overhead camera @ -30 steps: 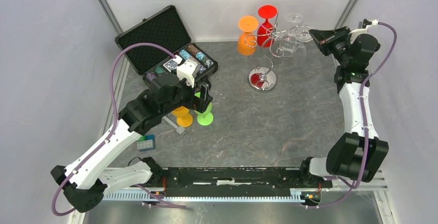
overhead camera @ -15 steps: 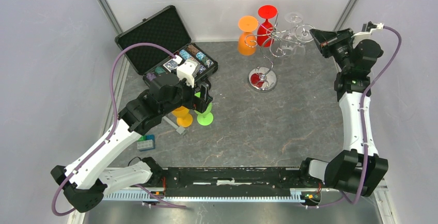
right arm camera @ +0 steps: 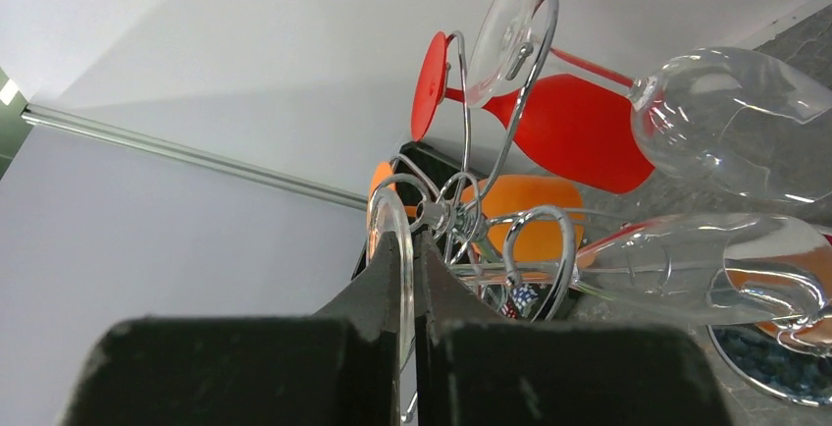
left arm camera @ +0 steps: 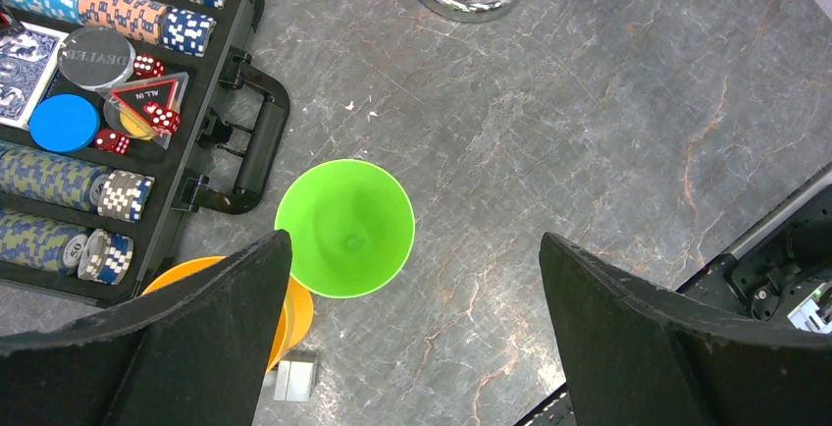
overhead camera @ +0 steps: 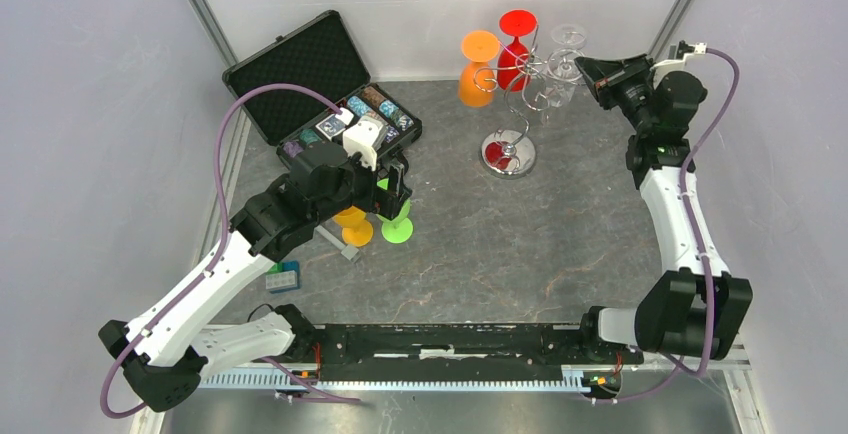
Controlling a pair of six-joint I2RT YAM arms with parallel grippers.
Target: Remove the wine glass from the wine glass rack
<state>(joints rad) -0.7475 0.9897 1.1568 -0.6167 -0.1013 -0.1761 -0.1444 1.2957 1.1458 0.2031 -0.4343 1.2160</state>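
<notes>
The chrome wine glass rack [overhead camera: 512,102] stands at the back of the table on its round shiny base [overhead camera: 508,153]. Clear, red [overhead camera: 515,49] and orange [overhead camera: 478,69] glasses hang upside down from its curled arms. My right gripper [overhead camera: 586,66] is at the rack's top on the right. In the right wrist view it [right arm camera: 412,241] is shut on the thin round foot of a clear wine glass [right arm camera: 706,261] beside the rack's hub [right arm camera: 446,215]. My left gripper [overhead camera: 396,190] is open and empty above a green glass [left arm camera: 343,228].
An open black case [overhead camera: 322,89] of poker chips lies at the back left. An orange glass [left arm camera: 296,316] stands next to the green one under my left gripper. A second clear glass [right arm camera: 731,122] and the red glass [right arm camera: 574,133] hang close to the held one. The back wall is just behind the rack.
My right gripper has moved left, in toward the top of the rack. The left arm has not moved.
</notes>
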